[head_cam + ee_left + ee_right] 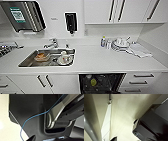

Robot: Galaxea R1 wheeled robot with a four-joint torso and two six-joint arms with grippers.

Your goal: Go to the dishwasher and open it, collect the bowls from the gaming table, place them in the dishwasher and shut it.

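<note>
At the far left of the head view a steel paper-towel dispenser (23, 16) hangs on the wall, and beneath it the white counter (100, 61) runs the full width of the kitchen. Set into the counter is a steel sink (27, 62) holding dishes — something orange-brown toward its left and a white cup or bowl toward its right — with a tap (52, 43) behind it. A black soap dispenser (71, 22) is fixed to the wall above. Further right, a small bottle (103, 41) stands by a cluster of white crockery (120, 44), and a folded cloth (140, 51) lies beside that. Below the counter, between the white cabinet doors (45, 83) and a stack of drawers (142, 81), the dishwasher (101, 83) stands open, its dark interior and racks exposed, and a pale yellow-green bowl (93, 82) sits inside. In the wrist views, a thin blue cable (33, 117) crosses dark robot parts, and pale flooring (124, 119) runs alongside white cabinet fronts. Whether either claw is open, closed or holding anything cannot be told.
</note>
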